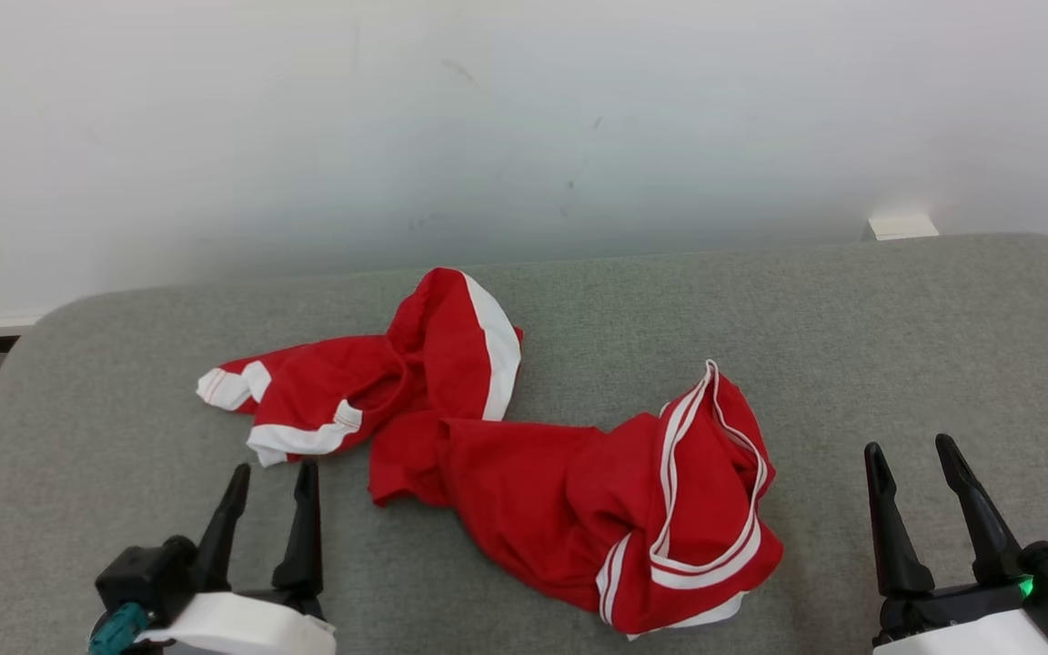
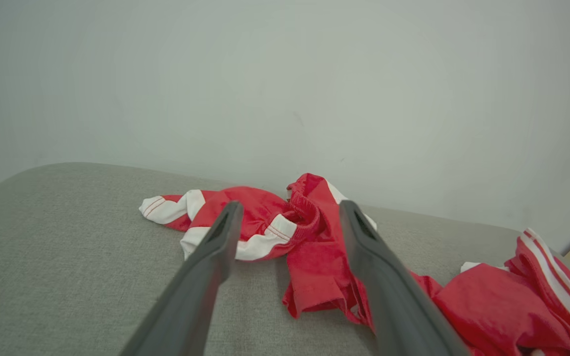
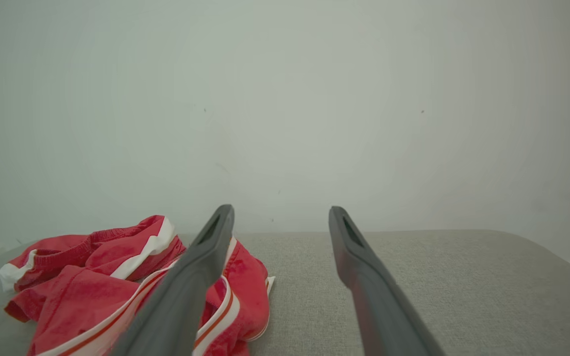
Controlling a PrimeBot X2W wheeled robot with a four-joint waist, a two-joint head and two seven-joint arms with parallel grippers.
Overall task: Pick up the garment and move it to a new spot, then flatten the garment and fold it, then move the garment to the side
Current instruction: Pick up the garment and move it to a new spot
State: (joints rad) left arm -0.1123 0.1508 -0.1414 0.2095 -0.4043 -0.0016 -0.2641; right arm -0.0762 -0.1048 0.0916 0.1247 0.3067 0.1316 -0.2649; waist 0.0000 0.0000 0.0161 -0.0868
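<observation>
Nothing of the task looks done yet. The red garment (image 1: 524, 473) with white trim lies crumpled across the middle of the head view on the grey padded surface (image 1: 897, 327). It runs from a white-cuffed end at centre left to a bunched, stripe-edged opening at lower centre right. The cloth is twisted on itself, with a raised fold near the upper middle of the heap. It may be a sports top, though bunched like this its cut is hard to make out.

The left gripper (image 1: 275, 468) sits at the lower left of the head view, its two dark fingers spread wide with nothing between them. Its tips are just short of the white-trimmed end of the cloth and not touching it. In the left wrist view that end lies ahead on the surface, framed between the fingers.

The right gripper (image 1: 908, 444) is at the lower right, likewise spread wide and empty. Bare grey surface separates it from the striped opening to its left. In the right wrist view the cloth lies at the lower left, partly behind one finger.

As I judge it, every step remains: taking hold and lifting the cloth to a new spot, spreading it flat, folding it, and moving it to the side. With both pincers apart from the fabric, even the first grasp has not been made.
</observation>
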